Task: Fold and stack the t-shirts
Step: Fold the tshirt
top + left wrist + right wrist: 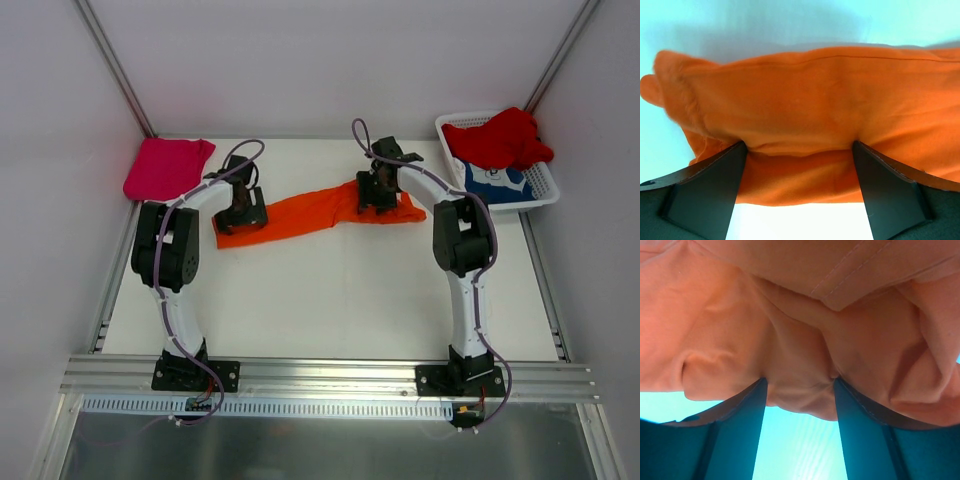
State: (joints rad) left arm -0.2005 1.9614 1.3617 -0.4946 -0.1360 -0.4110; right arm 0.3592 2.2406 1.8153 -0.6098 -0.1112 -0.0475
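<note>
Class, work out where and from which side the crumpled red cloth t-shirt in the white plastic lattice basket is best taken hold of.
Probably pinch a raised fold of the crumpled red cloth t-shirt, coming down from above: it lies heaped in the white plastic lattice basket, whose walls would hinder a sideways approach.

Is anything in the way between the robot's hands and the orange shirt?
Nothing visible. The left gripper and right gripper are both right at the orange t-shirt, its cloth between their spread fingers.

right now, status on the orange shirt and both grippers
Left gripper and right gripper open, astride the orange t-shirt. Shirt a long strip on the table, not yet folded. Nothing in the way.
</note>
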